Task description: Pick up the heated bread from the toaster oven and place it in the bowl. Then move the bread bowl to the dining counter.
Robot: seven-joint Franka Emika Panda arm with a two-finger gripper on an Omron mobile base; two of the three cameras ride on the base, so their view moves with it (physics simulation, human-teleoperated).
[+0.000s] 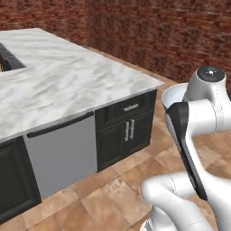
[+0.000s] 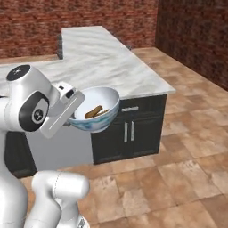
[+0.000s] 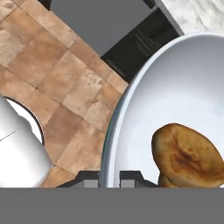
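Golden-brown and crusty, the bread (image 3: 187, 155) lies inside the bowl (image 2: 95, 116), low against its white inner wall and a little off centre; in the hand view its top is blistered darker in the middle. The bowl is smooth and glossy, white within and pale blue outside, with a thin rounded rim, and it hangs in the air beside the table (image 2: 107, 58), near the table's front corner and above the tiled floor (image 2: 187, 173), not yet over the top. The gripper (image 3: 109, 178) is clamped tight on the bowl's rim, one fingertip (image 3: 87, 179) outside the wall and the other inside. Judging by this, the carrying step is in hand: the bowl should be kept level, since it is held by a single point on a slick edge and the bun is free to roll. It ought to be lifted clear of the table's edge, brought well in over the marble, and lowered flat until the base sits before the gripper lets go. The table is white marble with soft grey veins, polished and flat, over dark cabinet doors (image 2: 129, 133) with slim silver handles. Beside them is a plain grey panel. Rough red brick walls (image 2: 89, 13) stand behind.
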